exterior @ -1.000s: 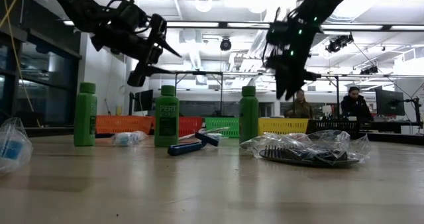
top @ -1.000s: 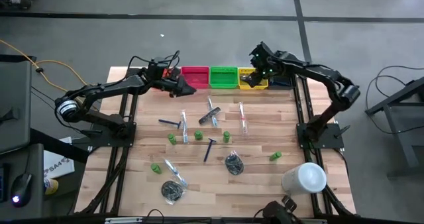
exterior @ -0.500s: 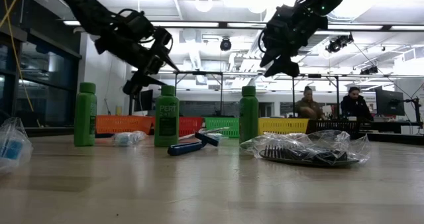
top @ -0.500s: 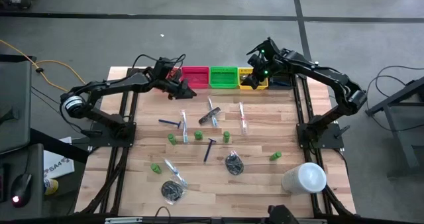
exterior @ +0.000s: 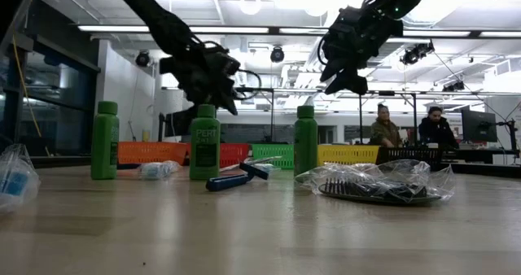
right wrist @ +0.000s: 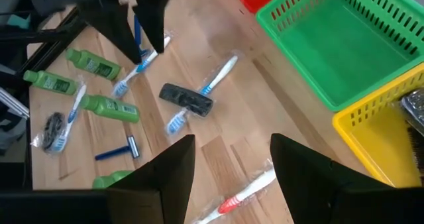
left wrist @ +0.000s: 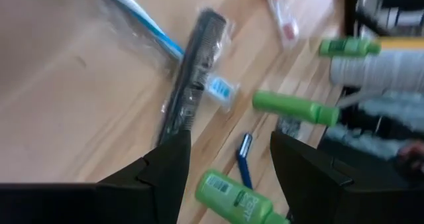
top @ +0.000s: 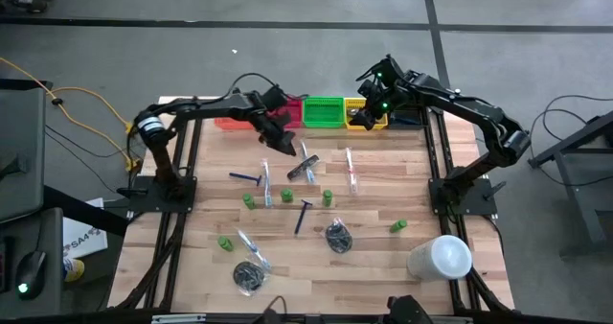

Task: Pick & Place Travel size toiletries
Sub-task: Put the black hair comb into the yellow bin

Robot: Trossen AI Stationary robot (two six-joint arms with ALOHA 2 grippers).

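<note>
The left claw [top: 286,142] hangs above the table [top: 383,266], just near of the red bin [top: 283,110], its two fingers parted with bare wood showing between them and nothing held. Directly below it lies a grey comb [left wrist: 192,95] in clear wrap, crossed by a white-blue toothbrush [left wrist: 142,22].

The right claw [top: 369,104] is raised over the yellow bin [top: 367,123] at the far edge, its fingers likewise spread apart and empty; the green bin [right wrist: 338,45] sits beside the yellow one.

The toiletries lie scattered across the middle and near part of the table: green bottles [top: 248,201], a dark-blue razor [top: 303,215], another wrapped toothbrush [top: 351,169] to the right, and a dark bundle [top: 337,236]. A large white cylinder [top: 441,257] stands at the near right corner.
</note>
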